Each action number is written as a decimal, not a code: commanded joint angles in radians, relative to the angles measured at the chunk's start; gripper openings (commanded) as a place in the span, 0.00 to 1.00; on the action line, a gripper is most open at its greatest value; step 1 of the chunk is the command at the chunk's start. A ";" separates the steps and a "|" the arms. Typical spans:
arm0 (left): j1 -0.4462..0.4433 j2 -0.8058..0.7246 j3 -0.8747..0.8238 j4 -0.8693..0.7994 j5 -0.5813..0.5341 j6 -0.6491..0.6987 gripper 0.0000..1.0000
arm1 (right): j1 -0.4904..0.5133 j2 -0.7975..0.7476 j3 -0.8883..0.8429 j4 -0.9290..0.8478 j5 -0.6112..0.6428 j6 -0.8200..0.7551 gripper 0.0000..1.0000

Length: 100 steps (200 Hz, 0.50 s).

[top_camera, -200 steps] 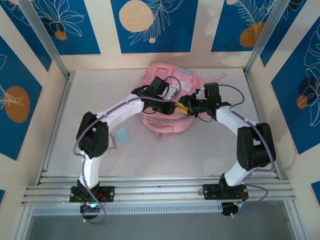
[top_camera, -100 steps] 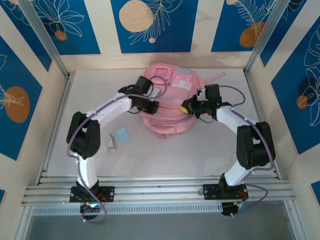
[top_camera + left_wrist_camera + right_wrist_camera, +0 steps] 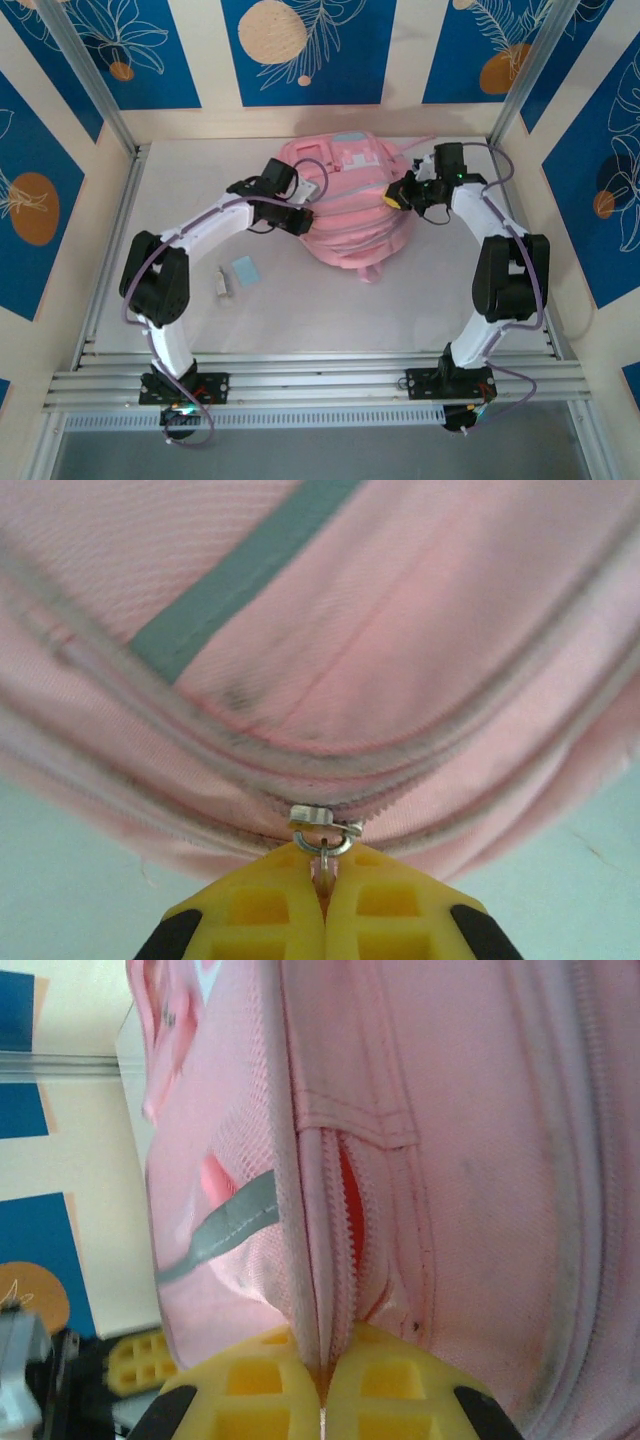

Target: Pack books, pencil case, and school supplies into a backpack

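Observation:
The pink backpack (image 3: 355, 205) with grey-blue trim lies at the back middle of the table. My left gripper (image 3: 302, 222) is at its left side, shut on the small metal zipper pull (image 3: 326, 842) that hangs from the slider on the backpack (image 3: 400, 630). At the backpack's right side, my right gripper (image 3: 395, 197) is shut on the zipper edge (image 3: 335, 1290) of the backpack (image 3: 480, 1160), beside a short open gap showing red inside. A light-blue square (image 3: 245, 270) and a tiny white oblong piece (image 3: 222, 283) lie on the table to the left. The books and pencil case are out of view.
Metal frame posts (image 3: 85, 75) and patterned walls enclose the white table (image 3: 330, 320). A rail (image 3: 320, 380) runs along the near edge by the arm bases. A pink strap (image 3: 425, 142) trails from the backpack toward the back right.
My right gripper closed on the backpack's zipper edge and pulled back and right. My left gripper drew the zipper pull leftward. The backpack turned, its near end swinging right.

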 commanded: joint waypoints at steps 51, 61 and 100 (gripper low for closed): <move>0.101 0.067 0.006 -0.144 -0.236 0.245 0.00 | -0.052 0.077 0.184 -0.144 0.008 -0.357 0.00; 0.131 0.100 0.027 -0.139 -0.290 0.266 0.00 | -0.056 0.079 0.186 -0.150 0.008 -0.374 0.00; 0.209 0.168 0.128 -0.078 -0.588 0.137 0.00 | -0.063 0.086 0.200 -0.175 -0.017 -0.407 0.00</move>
